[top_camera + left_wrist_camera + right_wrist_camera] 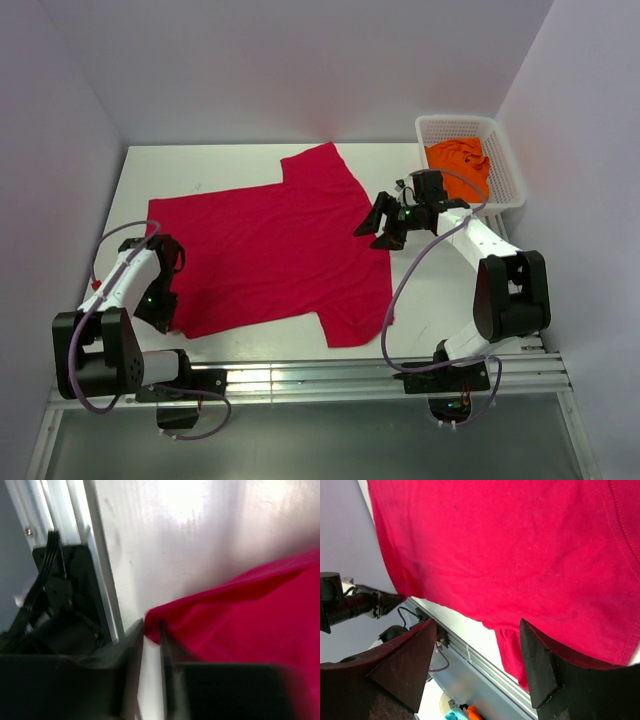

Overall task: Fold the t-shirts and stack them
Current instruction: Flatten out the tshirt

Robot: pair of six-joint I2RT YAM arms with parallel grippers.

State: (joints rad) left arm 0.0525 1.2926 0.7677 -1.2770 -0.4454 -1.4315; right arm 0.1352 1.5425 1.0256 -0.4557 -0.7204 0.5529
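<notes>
The left gripper [151, 630] has its fingers [131, 660] almost together, right at the near left corner of the red t-shirt [270, 250] — I cannot tell if they nip the cloth. The right gripper [477, 625] has its fingers [405, 665] wide apart with nothing between them, and it hangs over the shirt's right side. The red t-shirt lies spread flat on the white table [440, 300]. The orange t-shirt [458, 160] sits bunched up in the white mesh basket [508, 170] — at the far right corner.
</notes>
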